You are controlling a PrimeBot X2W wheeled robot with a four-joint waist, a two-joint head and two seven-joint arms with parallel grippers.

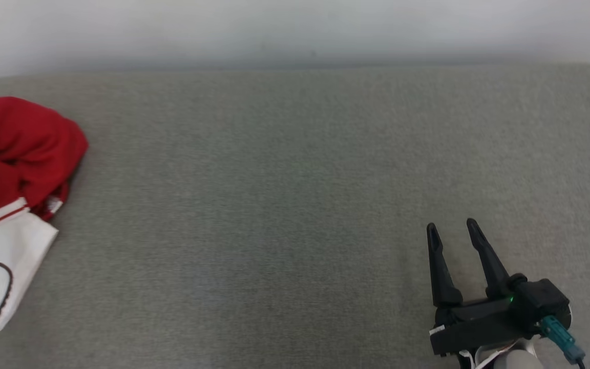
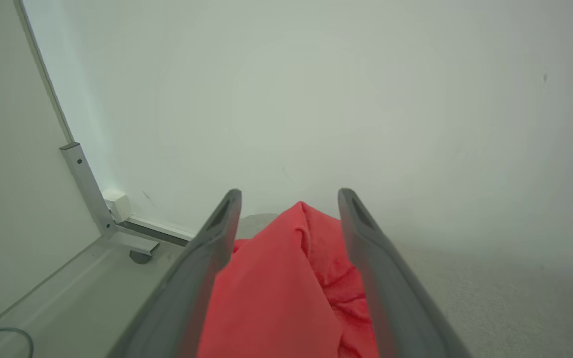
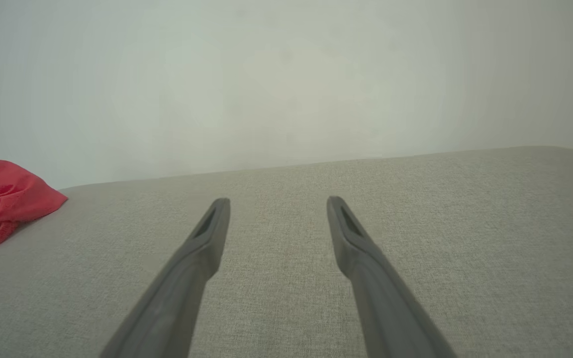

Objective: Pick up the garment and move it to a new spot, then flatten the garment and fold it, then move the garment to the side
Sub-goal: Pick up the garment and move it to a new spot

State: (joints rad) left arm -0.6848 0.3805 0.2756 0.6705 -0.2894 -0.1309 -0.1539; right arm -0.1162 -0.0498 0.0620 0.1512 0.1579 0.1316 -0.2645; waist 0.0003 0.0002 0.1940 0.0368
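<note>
Grey surface [image 1: 295, 205] holds the garment [image 1: 18, 154], bunched at its far left. Astride it the left gripper [image 2: 290, 195] stands with jaws apart; the right gripper [image 1: 451, 224] is spread too, well away. Pickup seems at hand: the left must close on cloth, then lift.

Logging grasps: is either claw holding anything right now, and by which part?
Nothing is held. The left claw stands open over the crumpled red-and-white cloth garment; the right claw is open too.

left gripper [image 2: 289, 195]: jaws spread wide | red garment [image 2: 276, 288]: bunched between them | grey fabric surface [image 2: 505, 308]: right | metal frame leg [image 2: 87, 189]: left
</note>
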